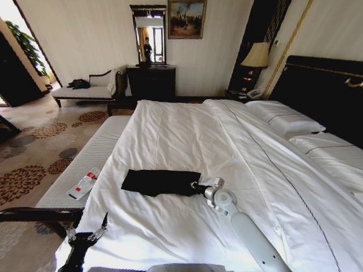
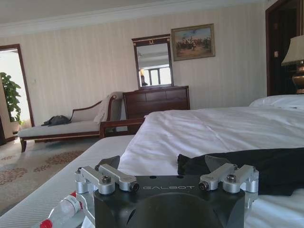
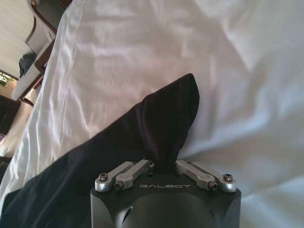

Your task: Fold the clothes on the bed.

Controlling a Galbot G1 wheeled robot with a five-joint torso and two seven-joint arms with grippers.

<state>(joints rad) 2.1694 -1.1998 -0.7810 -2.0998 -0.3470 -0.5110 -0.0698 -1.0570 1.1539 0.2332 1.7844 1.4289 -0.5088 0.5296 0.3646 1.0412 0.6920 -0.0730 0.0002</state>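
A black garment [image 1: 159, 181] lies flat across the near part of the white bed [image 1: 187, 130], its long side running left to right. My right gripper [image 1: 195, 186] is at the garment's right end and is shut on a pinched fold of the black cloth [image 3: 161, 128], which stands up from the sheet just ahead of the jaws [image 3: 164, 166]. My left gripper [image 1: 88, 229] hangs open off the bed's near left corner, clear of the cloth. From the left wrist view the garment [image 2: 266, 168] lies ahead on the sheet, beyond the open gripper [image 2: 164, 171].
A light upholstered bench [image 1: 93, 156] runs along the bed's left side with a plastic bottle [image 1: 83, 185] lying on it. Pillows [image 1: 289, 122] and a dark headboard [image 1: 323, 90] are at the right. A chaise [image 1: 85, 90] and dresser [image 1: 150, 82] stand by the far wall.
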